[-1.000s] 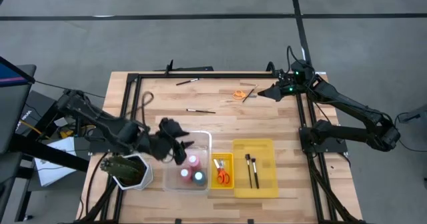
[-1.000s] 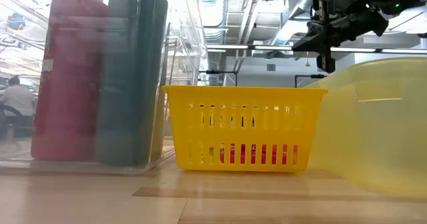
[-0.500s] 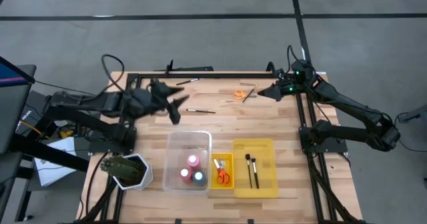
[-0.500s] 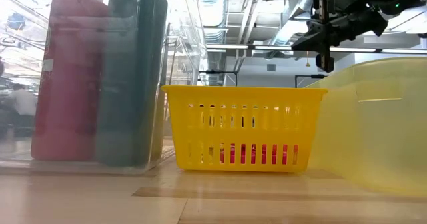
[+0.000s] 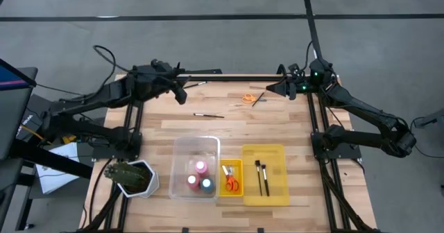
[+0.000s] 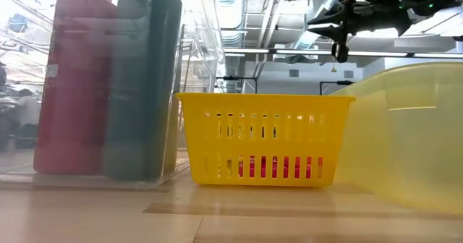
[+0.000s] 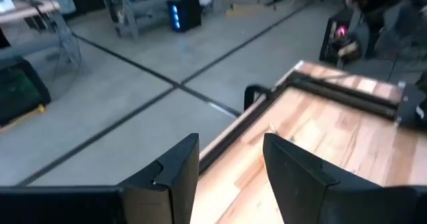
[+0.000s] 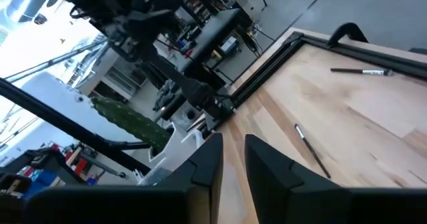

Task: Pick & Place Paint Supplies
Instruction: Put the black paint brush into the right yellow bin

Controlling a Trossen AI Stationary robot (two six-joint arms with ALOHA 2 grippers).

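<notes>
My left gripper (image 5: 182,96) hovers open over the table's far left part, beside a thin paintbrush (image 5: 196,84); nothing is between its fingers (image 7: 230,151). My right gripper (image 5: 270,89) hangs over the far right part with a narrow gap between its fingers (image 8: 233,147), and holds nothing. Near it lie orange-handled scissors (image 5: 248,98) and a brush (image 5: 258,98). Another brush (image 5: 208,114) lies mid-table. A clear bin (image 5: 182,150) holds pink (image 5: 200,167), red (image 5: 192,180) and blue (image 5: 207,184) bottles.
A small yellow basket (image 5: 231,165) holds scissors (image 5: 232,185). A larger yellow bin (image 5: 276,153) holds two brushes (image 5: 262,177). A plant in a white pot (image 5: 130,176) stands at the near left. A black frame rail (image 5: 229,77) runs along the far edge.
My left gripper has risen from beside the clear bin and swung toward the table's far edge, turning as it went, with nothing in it. My right gripper has lifted a little and tipped its fingers up toward level. Nothing on the table has moved.
</notes>
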